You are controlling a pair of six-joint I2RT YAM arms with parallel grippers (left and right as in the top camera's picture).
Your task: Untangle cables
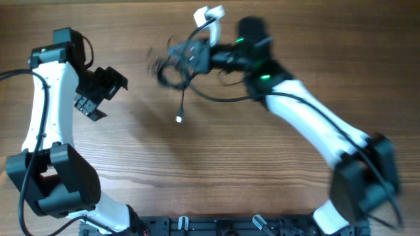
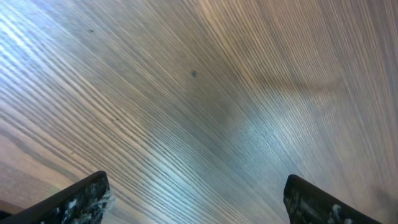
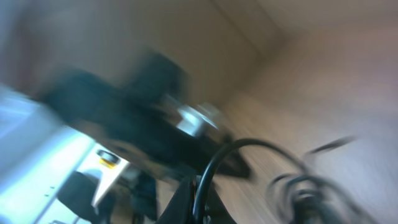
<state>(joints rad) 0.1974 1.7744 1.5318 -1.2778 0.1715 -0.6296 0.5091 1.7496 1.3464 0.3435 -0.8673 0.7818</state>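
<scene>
Though blurred, cables [image 1: 182,98] in right end effector [image 1: 180,58], wooden table [image 1: 216,151] around.

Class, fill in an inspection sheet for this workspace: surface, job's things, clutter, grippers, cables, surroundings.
Surface: wooden table with streaky grain; no spills seen.
Job's things: thin black cables bunched at the far middle; one silvery plug trails towards the near side.
Clutter: none seen.
Grippers: left gripper open over wood, apart from the bunch; right gripper shut at the bunch, seemingly pinching a cord.
Cables: thicker black wiring runs along the arms.
Surroundings: a dark rail at the near edge; nothing else seen.
</scene>
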